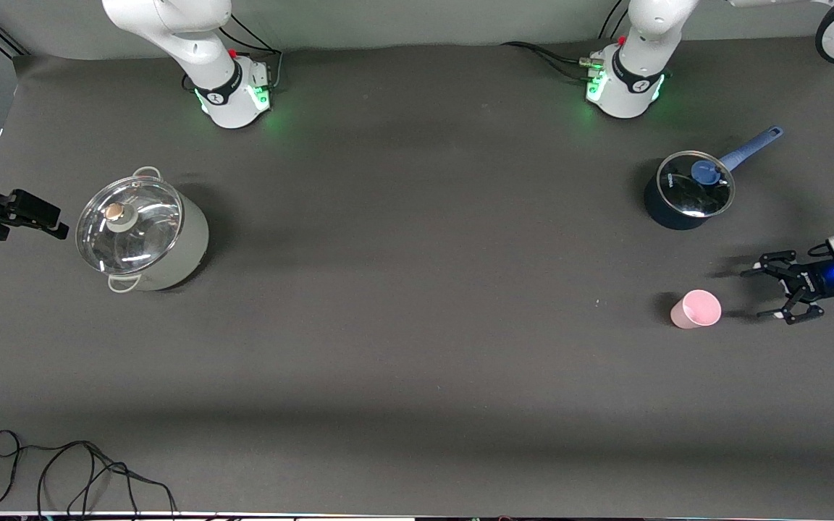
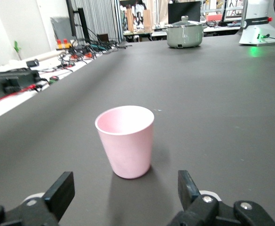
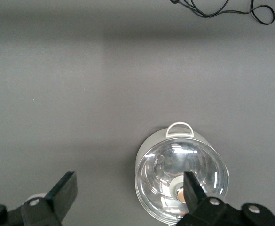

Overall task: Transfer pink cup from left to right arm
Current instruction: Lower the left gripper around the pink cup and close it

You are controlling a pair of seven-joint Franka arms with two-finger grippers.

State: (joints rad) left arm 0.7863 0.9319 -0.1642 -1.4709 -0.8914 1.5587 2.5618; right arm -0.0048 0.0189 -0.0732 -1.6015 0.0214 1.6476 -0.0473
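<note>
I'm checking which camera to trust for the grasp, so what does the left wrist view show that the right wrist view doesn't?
Only the left wrist view shows the pink cup, upright on the table just ahead of the open left gripper, untouched, plus a robot base and cluttered benches past the table's edge. Only the right wrist view shows the open right gripper hanging high, looking down on the glass lid and a loose black cable. Both show the grey pot and the dark table.

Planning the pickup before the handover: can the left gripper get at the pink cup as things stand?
Probably yes. The left gripper is open, low beside the upright pink cup and pointed at it, with only bare table between them.
</note>
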